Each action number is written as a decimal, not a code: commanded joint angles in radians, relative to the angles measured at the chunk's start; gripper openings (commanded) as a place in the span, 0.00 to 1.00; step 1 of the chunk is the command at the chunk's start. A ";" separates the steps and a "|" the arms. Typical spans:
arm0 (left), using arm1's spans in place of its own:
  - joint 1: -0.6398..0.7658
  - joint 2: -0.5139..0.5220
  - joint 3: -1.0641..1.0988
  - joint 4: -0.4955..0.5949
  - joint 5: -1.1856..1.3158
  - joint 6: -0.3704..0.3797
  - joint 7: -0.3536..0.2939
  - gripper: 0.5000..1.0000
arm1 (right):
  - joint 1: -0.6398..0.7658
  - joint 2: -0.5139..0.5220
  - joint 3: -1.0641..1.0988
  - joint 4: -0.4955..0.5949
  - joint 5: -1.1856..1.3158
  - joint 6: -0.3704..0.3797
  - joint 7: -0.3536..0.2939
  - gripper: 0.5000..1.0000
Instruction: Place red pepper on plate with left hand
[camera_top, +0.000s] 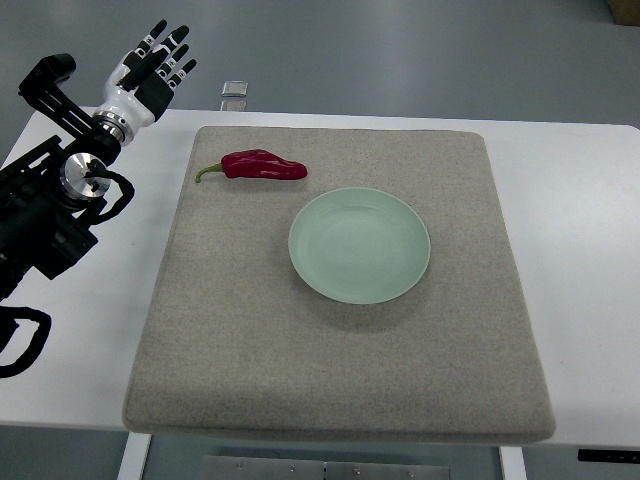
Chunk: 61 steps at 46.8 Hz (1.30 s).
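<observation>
A dark red pepper (262, 166) with a green stem lies on the grey felt mat (340, 350), near its far left part, stem pointing left. A pale green plate (360, 244) sits empty in the middle of the mat, just right of and nearer than the pepper. My left hand (155, 68) is at the far left, beyond the table's back edge, fingers spread and holding nothing, well left of the pepper. The right arm does not show.
The mat lies on a white table (575, 200). A small clear object (235, 92) sits at the table's far edge behind the mat. My left arm's black body (45, 220) covers the table's left side. Grey floor lies beyond.
</observation>
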 joint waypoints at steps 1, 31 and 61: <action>0.000 0.000 0.001 0.000 0.000 -0.001 -0.001 1.00 | -0.001 0.000 0.000 0.000 0.000 0.001 0.000 0.86; -0.008 0.014 0.033 -0.009 0.018 0.008 -0.018 0.99 | 0.001 0.000 0.000 0.000 0.000 0.000 0.000 0.86; -0.080 0.035 0.113 -0.015 0.397 0.073 -0.017 0.99 | -0.001 0.000 0.000 0.000 0.000 0.000 0.000 0.86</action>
